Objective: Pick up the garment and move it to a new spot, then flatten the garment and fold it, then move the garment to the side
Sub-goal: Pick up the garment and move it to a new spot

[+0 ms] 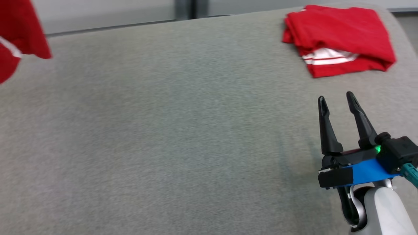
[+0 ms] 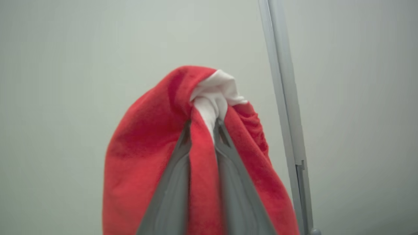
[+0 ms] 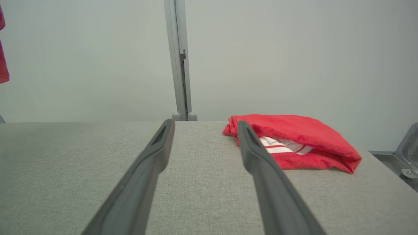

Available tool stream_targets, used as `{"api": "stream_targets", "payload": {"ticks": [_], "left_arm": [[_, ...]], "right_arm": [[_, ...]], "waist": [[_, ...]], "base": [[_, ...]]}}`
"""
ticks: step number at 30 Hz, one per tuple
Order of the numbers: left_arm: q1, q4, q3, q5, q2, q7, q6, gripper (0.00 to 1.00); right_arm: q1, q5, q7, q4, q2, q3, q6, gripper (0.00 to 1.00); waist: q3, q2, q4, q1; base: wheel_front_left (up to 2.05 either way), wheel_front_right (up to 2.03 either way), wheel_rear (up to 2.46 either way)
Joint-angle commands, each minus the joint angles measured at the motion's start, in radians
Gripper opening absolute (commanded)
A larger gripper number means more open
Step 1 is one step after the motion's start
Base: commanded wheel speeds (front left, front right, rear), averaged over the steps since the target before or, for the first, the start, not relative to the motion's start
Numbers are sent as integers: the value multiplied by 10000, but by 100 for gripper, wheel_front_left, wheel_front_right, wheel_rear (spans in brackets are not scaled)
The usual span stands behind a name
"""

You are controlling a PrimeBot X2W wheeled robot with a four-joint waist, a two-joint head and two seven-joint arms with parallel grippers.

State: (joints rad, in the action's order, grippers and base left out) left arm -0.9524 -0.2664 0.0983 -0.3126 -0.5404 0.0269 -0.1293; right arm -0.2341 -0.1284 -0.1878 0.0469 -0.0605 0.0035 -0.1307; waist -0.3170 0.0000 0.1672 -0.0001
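A red garment (image 2: 140,147) with a white trim bunches up between the two grey fingers of my left gripper (image 2: 204,125), which is shut on it and holds it up in the air in front of a pale wall. The same hanging garment (image 1: 19,32) shows at the top left of the head view, above the grey table (image 1: 163,130), and as a red sliver, the garment (image 3: 2,65), at the left edge of the right wrist view. My right gripper (image 1: 335,96) stands open and holds nothing, low over the table's right side, as does the right gripper (image 3: 205,123) in its own view.
A second red garment (image 1: 339,39) with white stripes lies folded at the table's back right corner, beyond the right gripper; this folded garment (image 3: 294,137) lies farther back than its right finger. A grey upright post (image 3: 178,65) stands against the wall behind the table.
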Motion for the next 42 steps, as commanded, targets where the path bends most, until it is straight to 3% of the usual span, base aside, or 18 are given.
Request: {"api": "stream_targets", "payload": {"ticks": [1, 8, 15, 22, 31, 39, 40, 41, 42], "left_arm": [[-111, 413, 165, 11, 125, -184, -4, 0], [-218, 2211, 1114, 83, 793, -1062, 64, 0], [49, 2706, 2231, 5, 1519, -1387, 45, 0], [813, 2250, 2936, -96, 1691, -1225, 26, 0], [3150, 1043, 3779, -236, 2068, -508, 177, 0], [4745, -249, 4554, -617, 2881, 268, 189, 0], [4830, -410, 4676, -621, 3011, 386, 177, 34], [4930, -566, 4797, -610, 3128, 483, 172, 100], [5004, -712, 4943, -574, 3256, 563, 160, 100]], "right_arm": [[-67, -92, -113, 110, 63, 61, -1, 100], [-319, -428, -457, 610, 103, 330, -1, 100], [-597, -833, -683, 1041, 104, 606, -1, 100], [-715, -955, -751, 1227, 103, 719, -1, 100], [-645, -826, -776, 1351, 104, 659, -1, 100], [-550, -638, -781, 1414, 100, 573, -1, 100], [-519, -605, -782, 1432, 98, 528, -1, 100], [-492, -590, -780, 1453, 98, 516, -1, 100], [-469, -550, -782, 1481, 98, 492, -1, 100]], "waist": [[287, 0, 480, 1], [176, 0, 1350, 1], [93, 0, 1782, 1], [43, 0, 1918, 1], [112, 0, 1637, 1], [317, 0, 1152, 1], [365, 0, 1075, 1], [408, 0, 1013, 1], [465, 0, 935, 1]], "base": [[0, 0, 0], [0, 0, 0], [0, 0, 0], [0, 0, 0], [0, 0, 0], [0, 0, 0], [0, 0, 0], [0, 0, 0], [0, 0, 0]]}}
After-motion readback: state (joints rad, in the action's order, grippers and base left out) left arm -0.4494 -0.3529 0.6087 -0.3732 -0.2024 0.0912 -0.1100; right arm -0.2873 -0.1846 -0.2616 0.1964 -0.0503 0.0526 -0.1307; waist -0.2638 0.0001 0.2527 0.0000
